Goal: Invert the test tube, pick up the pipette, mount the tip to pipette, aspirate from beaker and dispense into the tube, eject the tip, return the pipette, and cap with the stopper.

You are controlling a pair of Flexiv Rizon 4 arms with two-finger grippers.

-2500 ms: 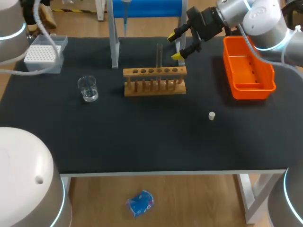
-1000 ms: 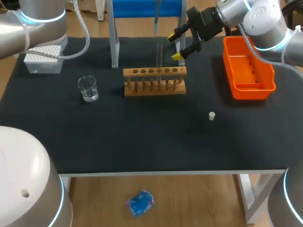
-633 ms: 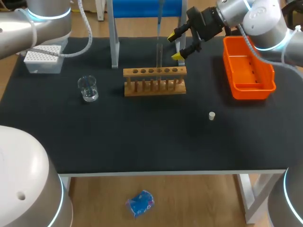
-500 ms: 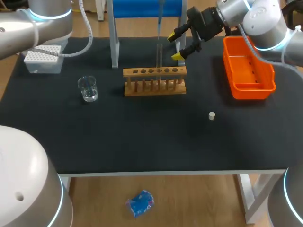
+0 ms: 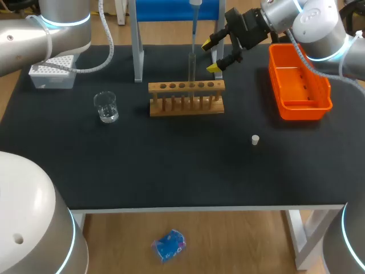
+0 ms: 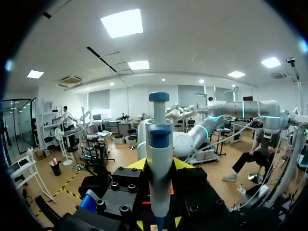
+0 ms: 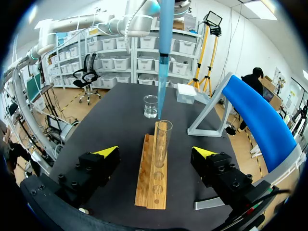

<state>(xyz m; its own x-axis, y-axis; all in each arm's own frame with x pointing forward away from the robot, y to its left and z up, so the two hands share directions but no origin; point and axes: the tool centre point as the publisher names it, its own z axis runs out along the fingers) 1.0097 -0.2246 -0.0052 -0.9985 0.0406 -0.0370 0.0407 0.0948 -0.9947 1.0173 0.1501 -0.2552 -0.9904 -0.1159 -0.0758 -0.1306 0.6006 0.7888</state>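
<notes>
A clear test tube (image 5: 192,69) stands upright in the wooden rack (image 5: 186,98). My right gripper (image 5: 210,56) is open just right of the tube; in the right wrist view the tube (image 7: 162,143) stands between its wide-apart fingers (image 7: 107,152) without touching them. My left gripper (image 6: 159,166) is shut on the white and blue pipette (image 6: 159,159). The pipette (image 5: 194,27) hangs point down over the tube, its blue tip (image 7: 160,103) ending just above the tube's mouth. The glass beaker (image 5: 106,107) and the white stopper (image 5: 255,139) sit on the black table.
A white tip box (image 5: 50,71) is at the back left and an orange bin (image 5: 299,85) at the back right. The blue pipette stand (image 5: 171,10) with grey legs (image 5: 137,57) rises behind the rack.
My left arm has carried the pipette rightwards and lowered it until its tip hangs right over the tube. The right arm has not moved.
</notes>
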